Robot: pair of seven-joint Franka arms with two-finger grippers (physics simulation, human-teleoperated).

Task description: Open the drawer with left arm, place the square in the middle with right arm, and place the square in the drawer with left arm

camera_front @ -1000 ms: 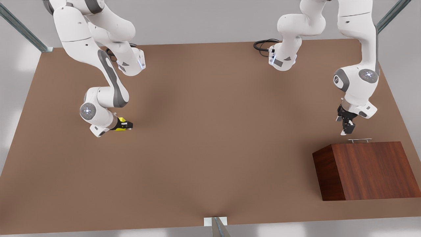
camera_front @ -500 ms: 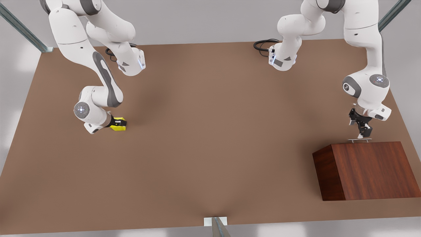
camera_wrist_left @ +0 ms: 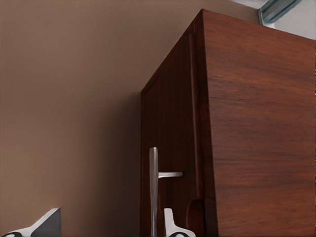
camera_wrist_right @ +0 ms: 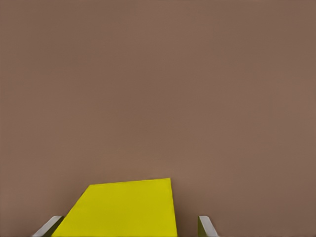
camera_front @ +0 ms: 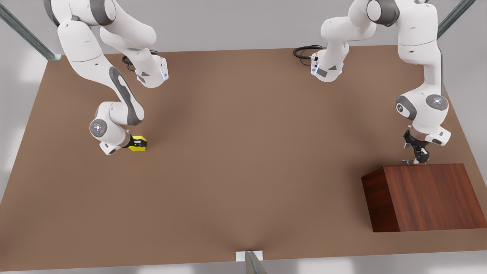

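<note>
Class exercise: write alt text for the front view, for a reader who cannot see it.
On a brown table, the right gripper straddles a yellow cube at the front view's left. At its right, the left gripper reaches the silver handle of a closed wooden cabinet.

right hand (camera_front: pixel 137 143) straddles the square (camera_front: pixel 138 148); left hand (camera_front: pixel 417 156) at drawer handle (camera_front: pixel 410 161).

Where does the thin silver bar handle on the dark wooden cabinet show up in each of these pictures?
Front view: the thin silver bar handle sits at the dark reddish-brown wooden cabinet's far top edge, at the front view's right, under the left gripper.
Left wrist view: the handle runs along the cabinet's drawer front, between two grey fingertips.
Right wrist view: not in it.
Shared landmark: the cabinet.
</note>
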